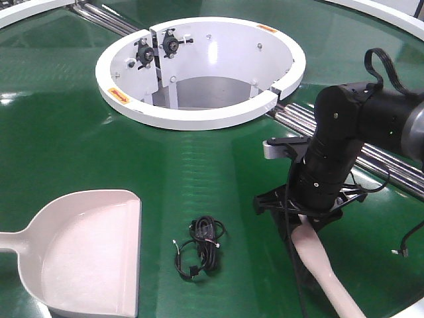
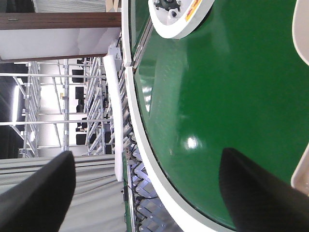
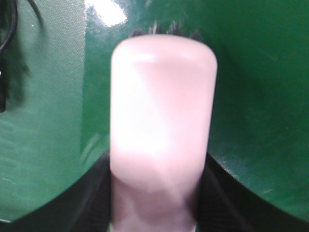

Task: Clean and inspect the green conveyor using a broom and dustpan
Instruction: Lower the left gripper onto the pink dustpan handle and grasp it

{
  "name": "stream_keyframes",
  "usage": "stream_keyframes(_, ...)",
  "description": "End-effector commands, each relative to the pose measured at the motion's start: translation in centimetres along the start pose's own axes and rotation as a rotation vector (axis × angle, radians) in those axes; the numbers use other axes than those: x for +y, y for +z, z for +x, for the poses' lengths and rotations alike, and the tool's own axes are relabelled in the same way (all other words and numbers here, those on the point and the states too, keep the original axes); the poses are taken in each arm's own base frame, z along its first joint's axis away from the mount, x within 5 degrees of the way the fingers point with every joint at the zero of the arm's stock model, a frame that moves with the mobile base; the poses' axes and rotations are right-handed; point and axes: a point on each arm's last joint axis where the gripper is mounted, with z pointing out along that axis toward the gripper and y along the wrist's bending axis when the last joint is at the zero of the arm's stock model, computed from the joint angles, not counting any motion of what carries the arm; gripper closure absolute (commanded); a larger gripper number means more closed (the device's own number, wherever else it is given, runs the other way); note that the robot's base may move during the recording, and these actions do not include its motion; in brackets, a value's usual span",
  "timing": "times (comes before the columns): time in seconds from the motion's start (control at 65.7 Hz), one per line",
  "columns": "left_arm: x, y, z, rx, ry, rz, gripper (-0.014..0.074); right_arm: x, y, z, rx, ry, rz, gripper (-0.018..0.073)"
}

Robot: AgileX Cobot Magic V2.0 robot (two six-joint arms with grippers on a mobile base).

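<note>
No legible txt; orange stickers [image 1: 118, 95] on white ring [image 1: 199, 120] of green conveyor [image 1: 59, 139] too small to read.

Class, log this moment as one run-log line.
right tool: shut on broom | left tool: open | dustpan: on green conveyor | black cable: between dustpan and broom

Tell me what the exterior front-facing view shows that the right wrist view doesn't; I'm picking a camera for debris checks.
Of the two, only the front view shows the dustpan, the white central ring and the steel rollers. Only the right wrist view shows the dark bristles at the far end of the brush head, and gripper fingers pressed against both its sides. Both show the green conveyor, the pink broom held by the right gripper, and the black cable, which the wrist view catches only as a dark sliver at its left edge.
</note>
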Motion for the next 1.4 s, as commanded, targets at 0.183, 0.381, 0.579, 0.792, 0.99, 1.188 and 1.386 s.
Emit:
stream_keyframes(0.183, 1.1, 1.1, 0.1, 0.035, 0.024, 0.102, 0.0038, -0.1, -2.5, 0.3, -0.075, 0.002, -0.016, 0.0566)
stream_keyframes(0.381, 1.2, 4.5, 0.6, 0.148, 0.074, 0.504, 0.0038, -0.1, -2.5, 0.3, -0.075, 0.002, -0.017, 0.0566)
stream_keyframes(0.579, 1.3, 8.5, 1.1, 0.255, 0.139, 0.809, 0.0038, -0.1, -2.5, 0.3, -0.075, 0.002, -0.017, 0.0566)
stream_keyframes(0.792, 0.6, 13.0, 1.2, 0.299, 0.164, 0.987, 0.0038, -0.1, -2.5, 0.3, -0.075, 0.002, -0.017, 0.0566)
stream_keyframes(0.99, 0.1, 16.2, 1.6, 0.344, 0.128, 1.055, 0.0038, 0.0, -2.5, 0.3, -0.075, 0.003, -0.019, 0.0566)
stream_keyframes(1.188, -0.1, 17.9, 2.7, 0.373, 0.081, 1.091, 0.0038, 0.1, -2.5, 0.3, -0.075, 0.001, -0.02, 0.0566)
stream_keyframes(1.386, -1.0, 19.3, 3.4, 0.4, 0.108, 1.143, 0.0038, 0.1, -2.5, 0.3, -0.075, 0.001, -0.02, 0.0566)
